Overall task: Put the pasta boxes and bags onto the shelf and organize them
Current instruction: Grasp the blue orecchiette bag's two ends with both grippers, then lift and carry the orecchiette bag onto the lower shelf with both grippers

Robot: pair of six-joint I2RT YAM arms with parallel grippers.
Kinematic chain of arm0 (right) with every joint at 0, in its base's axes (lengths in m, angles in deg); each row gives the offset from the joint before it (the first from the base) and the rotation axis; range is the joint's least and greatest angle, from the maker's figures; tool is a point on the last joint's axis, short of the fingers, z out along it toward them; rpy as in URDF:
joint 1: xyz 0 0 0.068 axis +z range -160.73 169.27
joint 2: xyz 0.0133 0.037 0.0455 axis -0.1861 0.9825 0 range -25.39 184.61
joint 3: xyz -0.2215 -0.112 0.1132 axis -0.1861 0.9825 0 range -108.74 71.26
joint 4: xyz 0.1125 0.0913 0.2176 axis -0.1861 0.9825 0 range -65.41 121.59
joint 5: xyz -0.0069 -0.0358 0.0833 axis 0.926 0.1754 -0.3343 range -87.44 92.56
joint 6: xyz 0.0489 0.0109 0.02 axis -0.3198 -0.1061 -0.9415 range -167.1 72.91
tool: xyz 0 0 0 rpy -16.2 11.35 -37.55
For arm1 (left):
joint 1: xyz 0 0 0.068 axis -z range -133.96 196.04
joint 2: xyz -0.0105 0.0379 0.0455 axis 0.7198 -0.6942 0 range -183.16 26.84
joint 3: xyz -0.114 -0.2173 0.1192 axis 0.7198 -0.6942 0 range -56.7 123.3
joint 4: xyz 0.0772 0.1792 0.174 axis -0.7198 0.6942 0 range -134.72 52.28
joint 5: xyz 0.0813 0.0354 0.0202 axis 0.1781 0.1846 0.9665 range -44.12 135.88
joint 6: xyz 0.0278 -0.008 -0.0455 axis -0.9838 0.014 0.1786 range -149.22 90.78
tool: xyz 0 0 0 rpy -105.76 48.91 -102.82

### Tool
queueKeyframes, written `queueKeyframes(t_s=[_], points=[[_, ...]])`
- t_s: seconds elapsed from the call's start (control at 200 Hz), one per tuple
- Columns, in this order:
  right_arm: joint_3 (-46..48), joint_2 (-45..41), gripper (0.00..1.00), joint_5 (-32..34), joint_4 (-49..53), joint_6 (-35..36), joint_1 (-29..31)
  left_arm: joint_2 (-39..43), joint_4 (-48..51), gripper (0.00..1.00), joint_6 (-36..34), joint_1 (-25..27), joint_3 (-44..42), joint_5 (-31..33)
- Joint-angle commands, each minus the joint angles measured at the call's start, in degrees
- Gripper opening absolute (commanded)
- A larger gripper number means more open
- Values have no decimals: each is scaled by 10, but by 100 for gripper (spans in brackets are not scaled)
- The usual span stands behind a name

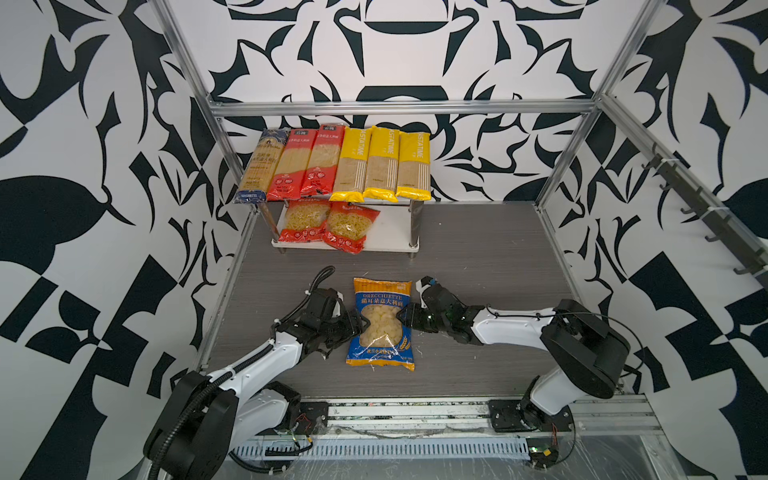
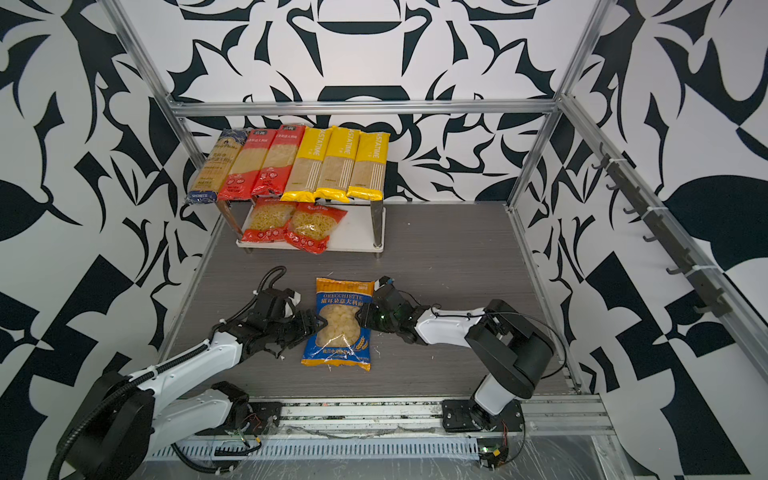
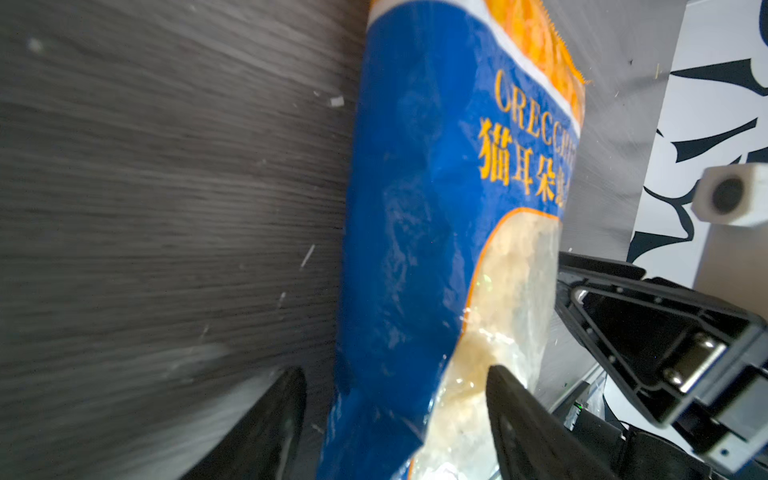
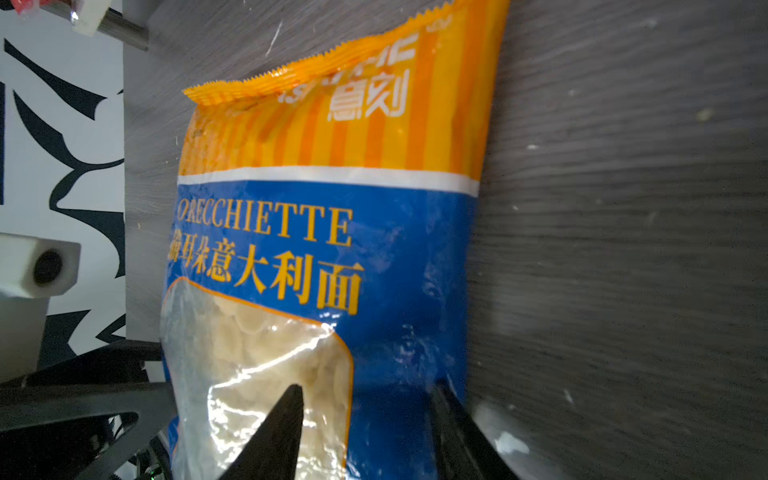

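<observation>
Left tool (image 1: 360,323) and right tool (image 1: 405,318) flank the blue-orange packet (image 1: 381,324). The packet lies flat near the middle of the table (image 1: 478,257), toward its near edge and well apart from the shelf (image 1: 388,241) at the far edge.

The likeliest failure is a slip. The packet is a soft film bag of loose pasta, so a pinch on the side film alone could let the contents shift and the bag sag or slide out. If the two arms rise unevenly, it may twist or pull free of one side.

Placement looks tight too. Six long packets (image 1: 332,166) fill the top board, and two short red packets (image 1: 324,226) take the left of the lower board, one overhanging its front edge. Only the right part is bare, under a low gap and beside a metal leg (image 1: 415,224). A careless push could knock the overhanging packet off.

In the left wrist view the left tool's jaws stand wide, straddling the packet's edge, and one finger (image 3: 270,428) is clearly apart from the film: no grip. The right tool's jaws are part-spread about the opposite edge, one finger (image 4: 286,419) over the clear window. Whether they pinch it I cannot tell.
</observation>
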Motion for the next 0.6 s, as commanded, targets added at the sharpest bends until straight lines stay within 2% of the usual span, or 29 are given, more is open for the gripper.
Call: queueKeyframes(t_s=[0.0, 0.19, 0.315, 0.435, 0.595], points=[[4, -42, 54, 26, 34, 19, 1, 2, -21, 73, 6, 6, -6, -13], [4, -53, 55, 25, 65, 27, 1, 12, 7, 77, 2, 8, -4, 6], [3, -35, 55, 31, 45, 13, 11, 17, -4, 78, 6, 8, -19, 18], [-9, -1, 55, 30, 20, 6, 30, -21, -30, 76, 15, 16, -10, -6], [-30, 42, 54, 7, -9, -4, 44, -65, -54, 72, 18, 52, 14, 1]])
